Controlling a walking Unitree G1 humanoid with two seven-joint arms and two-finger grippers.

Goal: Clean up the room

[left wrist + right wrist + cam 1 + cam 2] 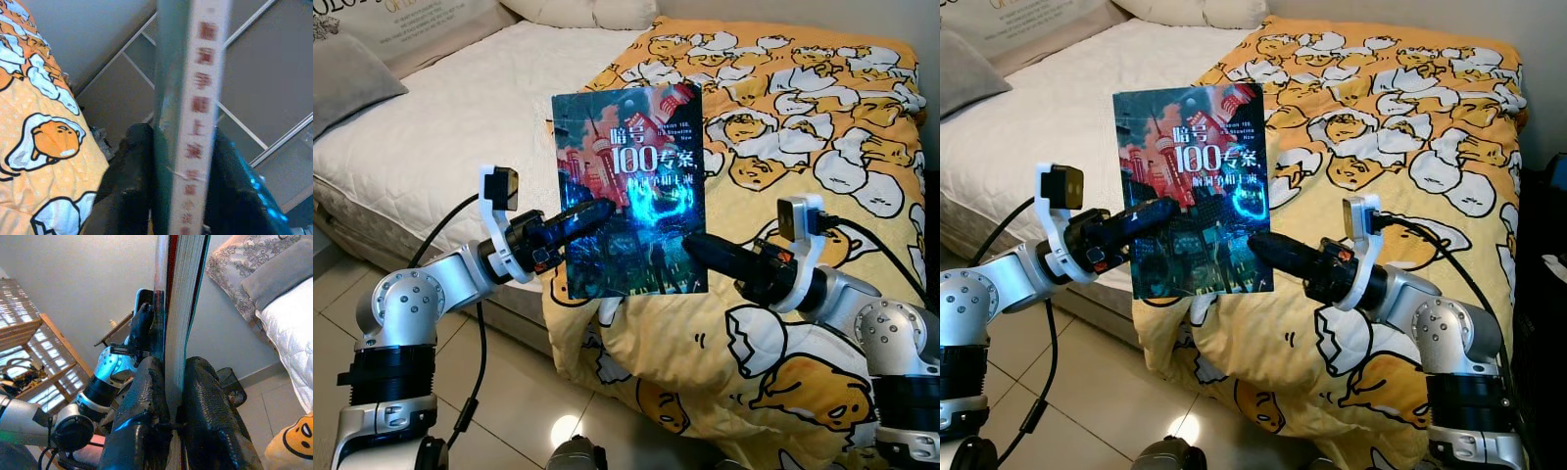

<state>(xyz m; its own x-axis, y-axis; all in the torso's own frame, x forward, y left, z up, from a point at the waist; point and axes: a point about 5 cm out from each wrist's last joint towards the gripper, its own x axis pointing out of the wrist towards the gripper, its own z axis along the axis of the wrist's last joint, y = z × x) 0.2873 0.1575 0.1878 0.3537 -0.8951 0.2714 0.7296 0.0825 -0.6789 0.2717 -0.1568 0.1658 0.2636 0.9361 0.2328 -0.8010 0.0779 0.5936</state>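
Nearest the camera, both silver arms reached forward over the pale tiled floor (509,392) and met at a paperback book (628,191) held upright in the air, its dark blue and red cover with large white lettering facing the head camera. The left gripper (597,213) came in from the robot's left and pinched the book at its left edge, about midway up; in the left wrist view its two black fingers (128,186) sat clamped on either side of the spine, one on each cover. The right gripper (697,245) approached from the robot's right and gripped the book near its lower right corner; the right wrist view showed its fingers (142,416) closed on the page edge, with the block of pages squeezed between them. The book hung just in front of the near edge of the bed (460,127) and touched nothing but the two grippers. Directly beneath and behind it lay a yellow duvet (803,147) printed with cartoon egg characters, bunched at the front where it spilled over the bed's edge toward the floor. To the robot's left of the duvet the white quilted mattress cover was bare. Farther back on that side rested a grey pillow (352,78), and at the head of the bed a light pillow (587,12) lay against the wall.
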